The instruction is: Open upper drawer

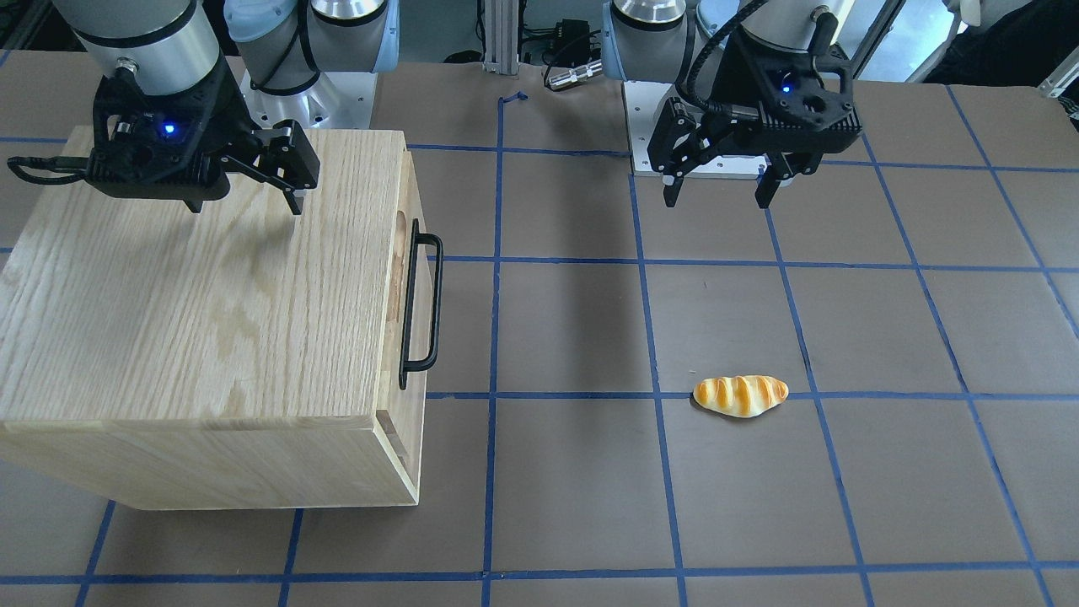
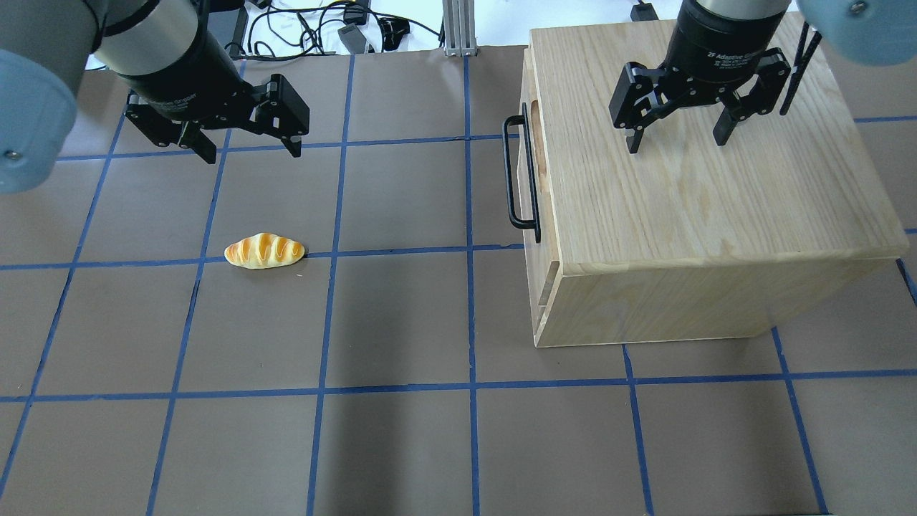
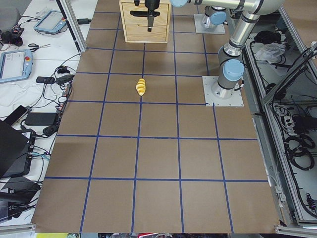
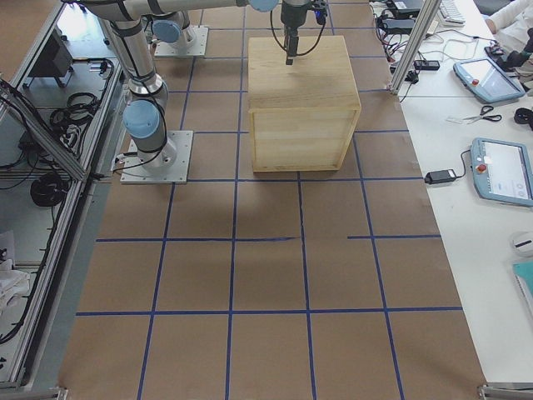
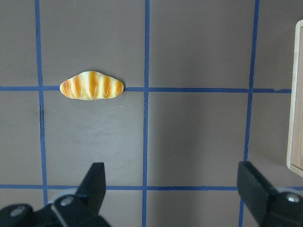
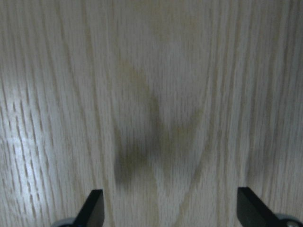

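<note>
Hovering over cabinet, right gripper gapes empty; shut upper drawer, handle beyond its fingers, toward left gripper, likewise wide, empty.

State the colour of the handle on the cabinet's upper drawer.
The handle is black, clearest in the overhead exterior view.

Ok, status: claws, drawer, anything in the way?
Both open, empty: left claw over brown table, right claw above oak cabinet top. Pale-wood upper drawer shut, black bar handle untouched. Golden striped bread roll lies clear.

Open table lies before the handle; the bread roll sits well apart.
</note>
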`<state>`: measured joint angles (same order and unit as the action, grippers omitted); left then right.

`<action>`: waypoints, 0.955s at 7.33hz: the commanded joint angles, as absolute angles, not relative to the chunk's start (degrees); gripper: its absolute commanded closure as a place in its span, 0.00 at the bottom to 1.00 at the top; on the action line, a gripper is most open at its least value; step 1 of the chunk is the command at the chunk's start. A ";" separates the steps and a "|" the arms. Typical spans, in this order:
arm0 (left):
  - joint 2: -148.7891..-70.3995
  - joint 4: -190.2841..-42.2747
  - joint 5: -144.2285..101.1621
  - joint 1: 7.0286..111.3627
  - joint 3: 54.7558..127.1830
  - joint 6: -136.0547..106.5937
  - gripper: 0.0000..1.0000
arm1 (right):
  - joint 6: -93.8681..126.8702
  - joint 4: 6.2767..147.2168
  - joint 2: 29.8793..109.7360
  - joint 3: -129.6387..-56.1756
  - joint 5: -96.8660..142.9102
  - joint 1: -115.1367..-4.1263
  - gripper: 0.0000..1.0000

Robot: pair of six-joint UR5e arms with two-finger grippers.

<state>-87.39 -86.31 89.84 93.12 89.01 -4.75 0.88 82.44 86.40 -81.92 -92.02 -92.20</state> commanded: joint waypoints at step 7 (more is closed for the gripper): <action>-88.15 -87.18 89.82 93.69 89.38 -4.40 0.00 | 0.88 82.44 86.40 -81.91 -92.02 -92.20 0.00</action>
